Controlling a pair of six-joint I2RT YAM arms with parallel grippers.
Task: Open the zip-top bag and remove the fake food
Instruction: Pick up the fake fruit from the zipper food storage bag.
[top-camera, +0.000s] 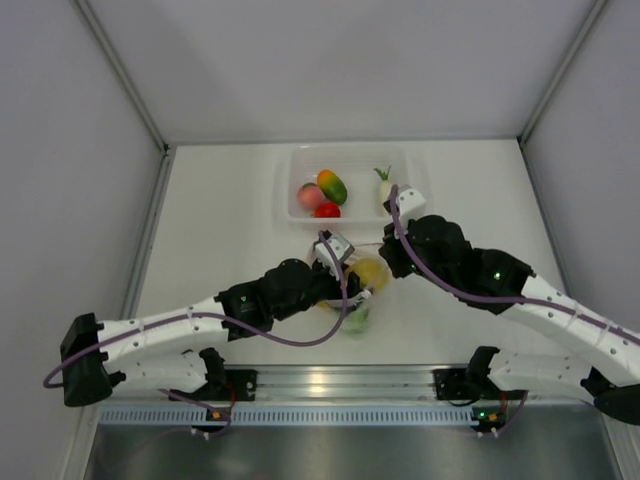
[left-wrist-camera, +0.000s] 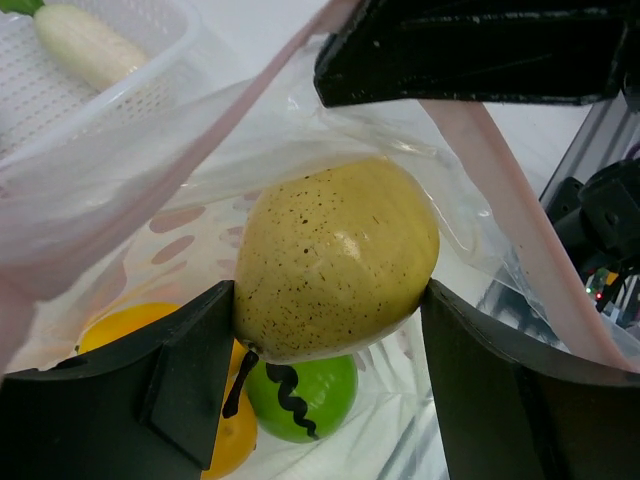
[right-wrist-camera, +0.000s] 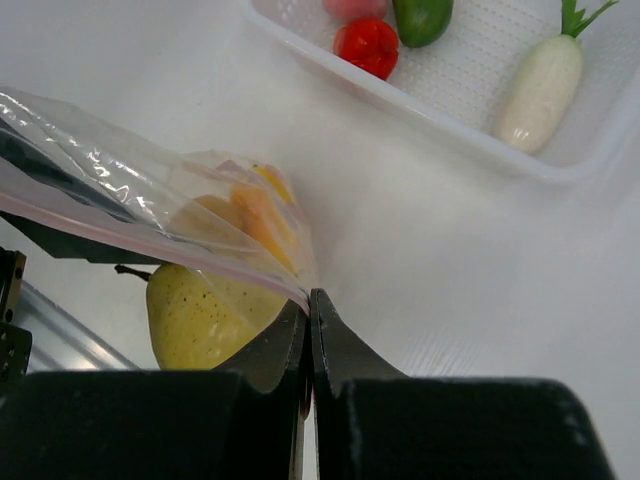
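Your left claw (left-wrist-camera: 330, 340) pinches a speckled yellow pear (left-wrist-camera: 335, 255) inside the open zip-top bag (left-wrist-camera: 100, 190), over a green fruit (left-wrist-camera: 300, 395) and a yellow one (left-wrist-camera: 130, 325). Your right claw (right-wrist-camera: 310, 330), pressed together, pinches the bag's pink zip strip (right-wrist-camera: 150, 240) near the tub (top-camera: 288, 185).

Clear rigid tub (top-camera: 350, 165) near the white table's (top-camera: 220, 220) far edge; metal rail (top-camera: 330, 380) along the near edge

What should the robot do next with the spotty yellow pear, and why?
Probably lift the pear up out of the zip-top bag. The left fingers grip it on both sides at the open mouth, and the right fingers pinch the pink edge, holding the bag. A yellow fruit and a green fruit wait underneath.
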